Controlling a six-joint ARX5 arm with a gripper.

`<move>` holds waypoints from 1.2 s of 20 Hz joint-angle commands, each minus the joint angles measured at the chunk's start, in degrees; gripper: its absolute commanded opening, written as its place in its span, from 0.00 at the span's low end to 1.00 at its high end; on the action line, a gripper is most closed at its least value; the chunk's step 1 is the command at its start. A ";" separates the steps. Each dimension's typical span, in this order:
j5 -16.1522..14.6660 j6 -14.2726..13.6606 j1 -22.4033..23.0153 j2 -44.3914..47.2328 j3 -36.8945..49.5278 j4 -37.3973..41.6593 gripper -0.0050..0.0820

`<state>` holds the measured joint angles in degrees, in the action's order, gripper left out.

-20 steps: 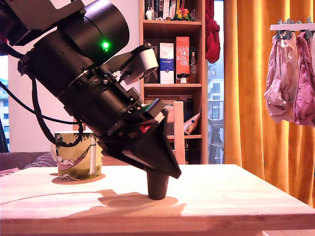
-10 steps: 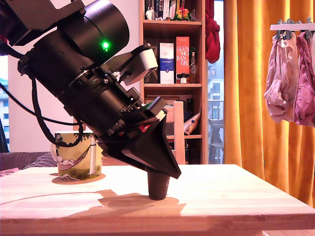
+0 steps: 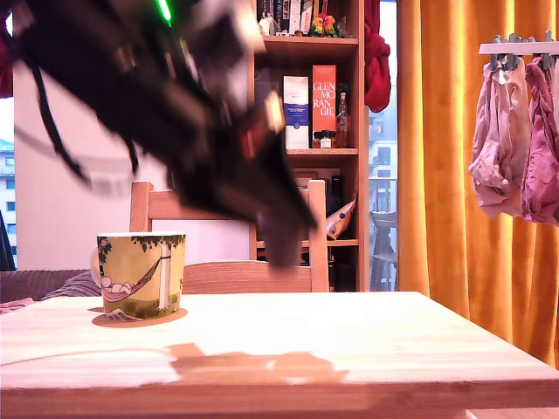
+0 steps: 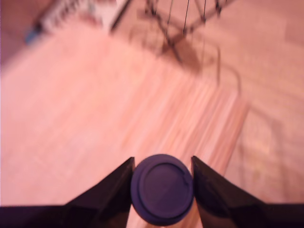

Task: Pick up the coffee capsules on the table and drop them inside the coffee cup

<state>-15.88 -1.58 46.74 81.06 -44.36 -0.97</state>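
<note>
In the exterior view my gripper point(image 3: 284, 223) is blurred with motion, high above the table. A dark capsule point(image 3: 282, 243) hangs from its tip, well off the wood. In the wrist view the gripper point(image 4: 162, 187) has both fingers point(image 4: 216, 194) pressed against the round dark capsule point(image 4: 162, 188), so it is shut on it. The yellow-green coffee cup point(image 3: 141, 274) with the hammock print stands upright on the table at the exterior view's left, apart from the gripper. I see only this one capsule.
The wooden table point(image 3: 367, 349) runs across the exterior view. A wooden chair point(image 3: 244, 275) stands behind it, then a bookshelf point(image 3: 314, 96), orange curtains point(image 3: 454, 157) and hanging clothes point(image 3: 520, 140) at the exterior view's right.
The arm has swung upward, lifting the dark capsule off the table, where it stood a moment ago. The cup has not moved.
</note>
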 commanded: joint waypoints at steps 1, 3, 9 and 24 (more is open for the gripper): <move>0.76 0.07 0.13 -1.92 0.20 -0.44 0.28; 2.32 0.04 0.13 -4.48 0.20 -0.96 0.28; 4.87 -0.44 -1.97 -10.88 0.20 -1.22 0.28; 5.03 -4.44 -23.96 -10.84 0.20 -1.44 0.28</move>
<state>-10.46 -5.41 22.76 68.90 -44.36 -2.90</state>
